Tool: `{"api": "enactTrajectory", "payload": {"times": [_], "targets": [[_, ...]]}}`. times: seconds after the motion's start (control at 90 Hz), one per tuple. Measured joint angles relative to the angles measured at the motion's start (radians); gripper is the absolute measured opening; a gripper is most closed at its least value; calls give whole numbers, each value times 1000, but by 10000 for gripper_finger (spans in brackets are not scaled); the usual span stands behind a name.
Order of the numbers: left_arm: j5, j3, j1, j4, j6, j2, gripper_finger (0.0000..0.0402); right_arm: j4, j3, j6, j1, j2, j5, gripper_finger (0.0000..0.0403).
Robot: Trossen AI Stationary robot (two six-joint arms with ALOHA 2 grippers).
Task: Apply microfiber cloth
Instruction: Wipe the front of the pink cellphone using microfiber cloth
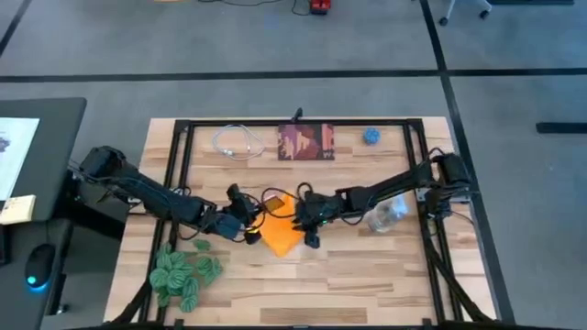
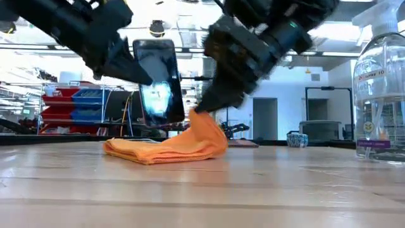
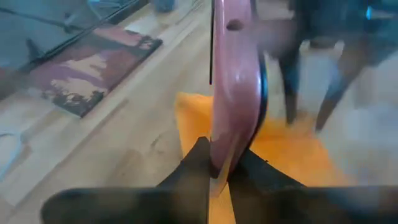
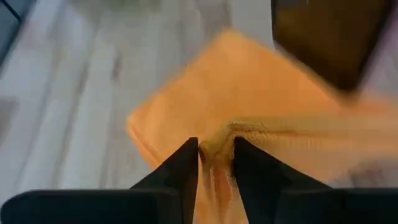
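At far left of the wooden surface (image 1: 367, 275), a sprig of green leaves (image 1: 183, 273) near the front edge, with a coiled white cable (image 1: 237, 142) toward the back. Just inward, left gripper (image 3: 219, 163) pressed together on the side edge of a smartphone (image 2: 159, 81), held upright on end above the surface, pink back showing in the left wrist view, dark screen facing the low camera. At centre, microfiber cloth (image 1: 281, 225), bright orange, mostly flat on the surface between the two arms, one corner pulled up into a peak beside the phone. Pinching that raised fold, right gripper (image 4: 216, 155), fingers (image 4: 180, 171) closed tight on the fabric, arm reaching in from the right. Behind the cloth, at the back edge, a dark red-brown printed square (image 1: 305, 142); farther right along the same edge, a small blue object (image 1: 371, 136). At right, a clear spray bottle (image 2: 380, 88), upright in the low view, just beside the right arm.
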Motion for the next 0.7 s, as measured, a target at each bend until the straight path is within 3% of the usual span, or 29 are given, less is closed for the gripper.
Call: {"api": "enactTrajectory", "payload": {"times": [0.222, 0.5, 0.7], "targets": [[1, 0, -41, 6, -98, 15, 6, -220, 107, -14, 12, -3, 0, 108], [11, 0, -70, 132, -161, 156, 6, -373, 105, 29, 81, 13, -2, 184], [-11, 3, -69, 242, -158, 262, 6, -471, 106, 116, 84, 13, 95, 195]]}}
